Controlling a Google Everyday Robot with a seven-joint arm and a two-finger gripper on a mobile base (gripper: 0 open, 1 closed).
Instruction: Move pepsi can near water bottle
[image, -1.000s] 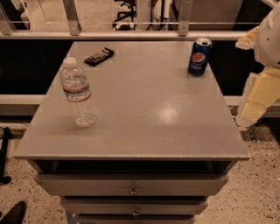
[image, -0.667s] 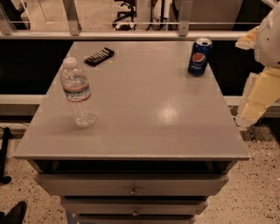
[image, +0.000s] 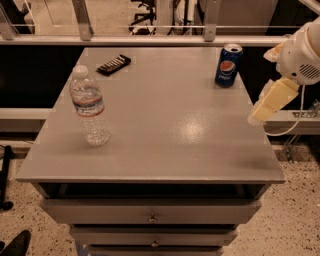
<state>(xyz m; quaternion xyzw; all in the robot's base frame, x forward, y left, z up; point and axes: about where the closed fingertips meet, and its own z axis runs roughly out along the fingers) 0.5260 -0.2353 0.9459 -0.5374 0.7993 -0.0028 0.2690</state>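
Observation:
The pepsi can (image: 228, 65), dark blue with a round logo and silver top, stands upright near the far right corner of the grey table (image: 165, 125). The water bottle (image: 89, 106), clear with a white cap and a pale label band, stands upright on the left side of the table. My gripper (image: 270, 104), a pale yellow part under the white arm (image: 302, 52), hangs just off the table's right edge. It is to the right of the can and nearer the front, apart from it and holding nothing that shows.
A black remote-like object (image: 113, 64) lies at the far left of the table. A metal railing (image: 150, 39) runs behind the table. Drawers (image: 150, 212) are below the front edge. A cable (image: 295, 125) hangs beside the arm.
The gripper has shifted a little to the left and down, closer to the table's right edge. The can and the bottle have not moved.

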